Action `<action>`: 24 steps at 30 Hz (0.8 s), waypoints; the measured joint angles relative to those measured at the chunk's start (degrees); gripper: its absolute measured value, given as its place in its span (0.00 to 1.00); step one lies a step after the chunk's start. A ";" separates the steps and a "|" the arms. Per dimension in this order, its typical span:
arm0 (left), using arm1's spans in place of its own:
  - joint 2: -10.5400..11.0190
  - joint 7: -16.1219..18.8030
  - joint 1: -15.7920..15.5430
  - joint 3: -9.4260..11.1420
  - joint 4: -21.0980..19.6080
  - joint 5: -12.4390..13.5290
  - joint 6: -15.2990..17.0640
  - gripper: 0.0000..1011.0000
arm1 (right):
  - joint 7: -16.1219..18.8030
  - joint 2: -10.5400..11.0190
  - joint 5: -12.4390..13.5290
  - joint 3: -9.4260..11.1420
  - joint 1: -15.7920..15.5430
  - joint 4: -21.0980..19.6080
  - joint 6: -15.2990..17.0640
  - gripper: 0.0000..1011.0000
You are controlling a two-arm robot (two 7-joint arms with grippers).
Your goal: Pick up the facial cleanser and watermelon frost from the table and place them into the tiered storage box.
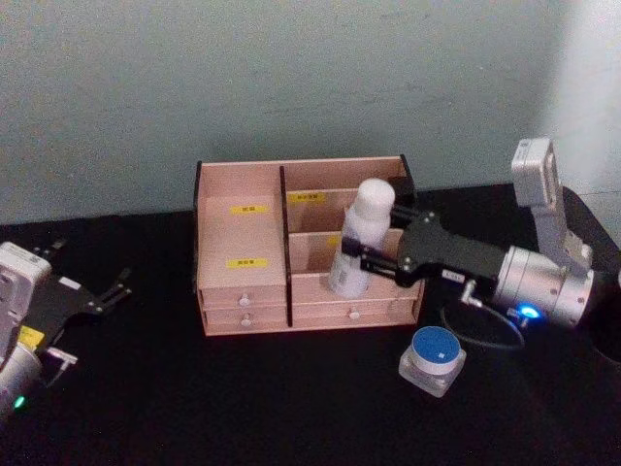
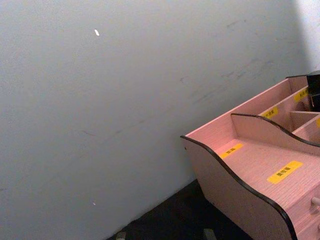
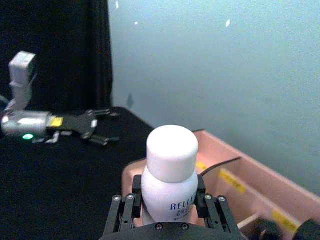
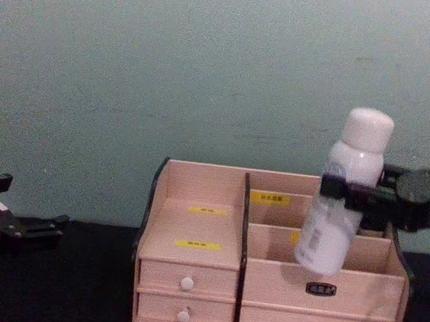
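The white, round-capped plastic facial cleanser bottle point(image 1: 361, 238) is clamped, tilted, by the right gripper point(image 1: 376, 254) over the right compartments of the pale pink wooden tiered storage box point(image 1: 241, 189). The blue-lidded watermelon frost jar point(image 1: 433, 357) is seen on the black table point(image 1: 243, 408) near the box's right front. The left gripper point(image 1: 112, 293) is parked at the left, fingers spread.

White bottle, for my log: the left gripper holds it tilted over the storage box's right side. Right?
No: the head view shows the right gripper holding the white bottle tilted over the tiered storage box's right side; the left gripper is parked at the table's left.
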 joint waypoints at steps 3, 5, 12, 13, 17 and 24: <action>0.00 0.00 0.00 0.00 0.00 0.00 0.00 0.99 | -1.13 -0.69 -0.58 0.09 1.38 0.81 -0.27 0.59; 0.00 0.00 0.00 0.00 0.00 0.00 0.00 0.99 | -1.84 -1.28 -1.17 0.15 2.43 1.65 -0.49 0.59; 0.00 0.00 0.00 0.00 0.00 0.00 0.00 0.99 | -2.95 -3.31 -2.59 0.14 5.64 5.05 -0.95 0.59; 0.00 0.00 0.00 0.00 0.00 0.00 0.00 0.99 | -3.03 -3.55 -2.74 0.11 6.00 5.47 -1.01 0.59; 0.00 0.00 0.00 0.00 0.00 0.00 0.00 0.99 | -3.32 -4.78 -3.63 -0.08 7.82 7.87 -1.28 0.59; 0.00 0.00 0.00 0.00 0.00 0.00 0.00 0.99 | -3.24 -7.07 -5.45 -0.75 11.21 12.60 -1.71 0.59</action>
